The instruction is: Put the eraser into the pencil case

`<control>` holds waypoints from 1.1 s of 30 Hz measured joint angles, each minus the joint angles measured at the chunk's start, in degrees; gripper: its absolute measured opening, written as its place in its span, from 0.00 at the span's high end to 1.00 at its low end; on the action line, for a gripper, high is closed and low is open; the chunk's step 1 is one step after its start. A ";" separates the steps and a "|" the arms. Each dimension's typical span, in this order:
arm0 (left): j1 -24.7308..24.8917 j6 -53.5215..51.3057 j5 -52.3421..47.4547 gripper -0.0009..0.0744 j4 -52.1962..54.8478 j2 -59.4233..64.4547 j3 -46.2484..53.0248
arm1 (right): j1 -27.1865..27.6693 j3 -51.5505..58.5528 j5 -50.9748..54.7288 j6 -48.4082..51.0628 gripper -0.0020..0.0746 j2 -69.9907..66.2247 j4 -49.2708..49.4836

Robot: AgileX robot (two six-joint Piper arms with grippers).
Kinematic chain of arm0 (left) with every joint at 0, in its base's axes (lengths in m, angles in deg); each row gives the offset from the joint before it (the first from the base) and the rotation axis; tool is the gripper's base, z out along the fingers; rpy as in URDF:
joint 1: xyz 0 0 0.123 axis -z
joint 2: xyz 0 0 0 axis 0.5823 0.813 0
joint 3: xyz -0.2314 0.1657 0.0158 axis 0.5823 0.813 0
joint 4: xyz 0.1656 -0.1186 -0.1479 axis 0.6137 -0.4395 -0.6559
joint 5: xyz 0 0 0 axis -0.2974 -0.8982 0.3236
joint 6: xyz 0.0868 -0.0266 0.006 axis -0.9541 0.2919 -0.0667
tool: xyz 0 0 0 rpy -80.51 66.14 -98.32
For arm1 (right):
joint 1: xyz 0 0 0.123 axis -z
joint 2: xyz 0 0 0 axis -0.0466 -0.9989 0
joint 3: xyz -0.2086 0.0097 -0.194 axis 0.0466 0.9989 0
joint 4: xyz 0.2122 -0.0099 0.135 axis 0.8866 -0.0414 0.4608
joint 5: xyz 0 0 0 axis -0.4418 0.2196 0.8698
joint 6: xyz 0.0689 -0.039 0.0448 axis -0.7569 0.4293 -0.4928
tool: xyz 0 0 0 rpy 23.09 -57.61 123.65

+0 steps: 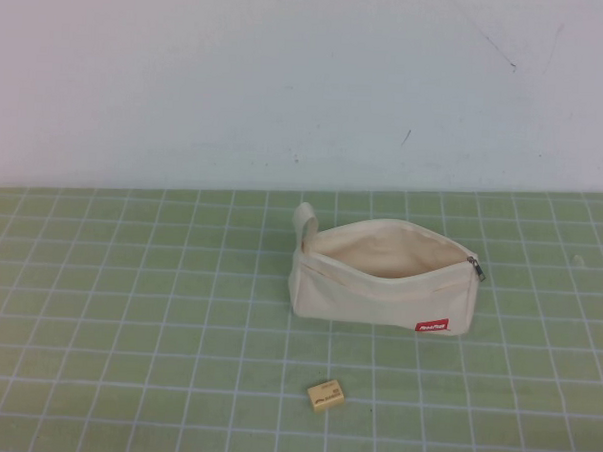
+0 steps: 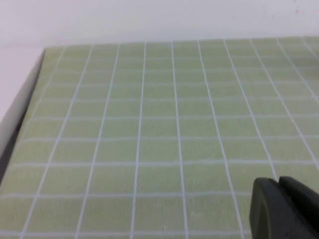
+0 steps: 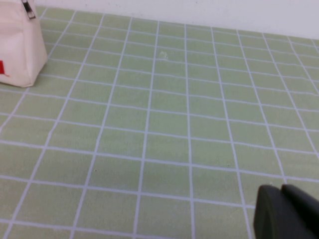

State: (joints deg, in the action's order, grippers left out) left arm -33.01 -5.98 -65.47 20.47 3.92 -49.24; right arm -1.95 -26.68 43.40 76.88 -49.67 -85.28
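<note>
A green grid mat point(image 1: 127, 319) covers the table. The pencil case point(image 1: 384, 280) lies right of centre, mouth open. The eraser point(image 1: 326, 394) sits apart, nearer. Left gripper point(image 2: 284, 209) and right gripper point(image 3: 286, 211) hover over bare mat, their fingers pressed together.

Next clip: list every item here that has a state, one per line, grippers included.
pencil case: unzipped, mouth open upward, nothing visible inside.
zipper pull: at the pouch's right end.
eraser: flat on the mat in front of the pencil case, apart from it, untouched.
left gripper: over bare mat, holding nothing.
right gripper: over bare mat right of the pencil case, holding nothing.
</note>
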 joint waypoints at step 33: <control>0.00 -0.12 43.48 0.99 0.22 0.00 -2.80 | 0.00 0.00 0.00 0.00 0.97 0.00 0.00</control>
State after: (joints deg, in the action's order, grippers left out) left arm -33.01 -6.10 -21.99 20.69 3.92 -52.04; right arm -1.95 -26.68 43.40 76.88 -49.67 -85.28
